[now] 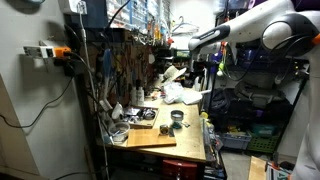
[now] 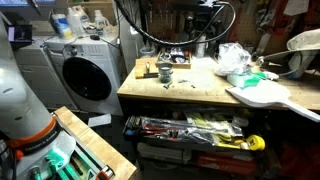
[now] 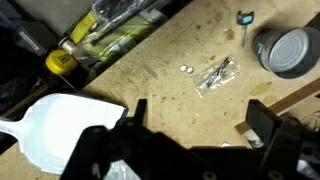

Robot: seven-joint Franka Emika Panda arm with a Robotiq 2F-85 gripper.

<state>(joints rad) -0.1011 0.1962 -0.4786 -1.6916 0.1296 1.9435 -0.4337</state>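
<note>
My gripper (image 3: 198,115) is open and empty, hovering above the bare wooden benchtop (image 3: 150,85). Its two black fingers frame a patch of wood. Nearest to it are a small clear bag of metal parts (image 3: 215,75) and two small washers (image 3: 186,69). A grey metal can (image 3: 290,50) lies to the upper right; it also shows in both exterior views (image 1: 177,116) (image 2: 165,70). A white dustpan (image 3: 60,125) lies to the left and also shows in an exterior view (image 2: 265,95). The gripper (image 1: 203,68) hangs high over the bench.
A crumpled white plastic bag (image 1: 180,93) (image 2: 235,58) sits at the back of the bench. A yellow tape measure (image 3: 62,62) lies on the shelf below with other tools. A washing machine (image 2: 85,75) stands beside the bench. Tools hang on a rack (image 1: 130,60).
</note>
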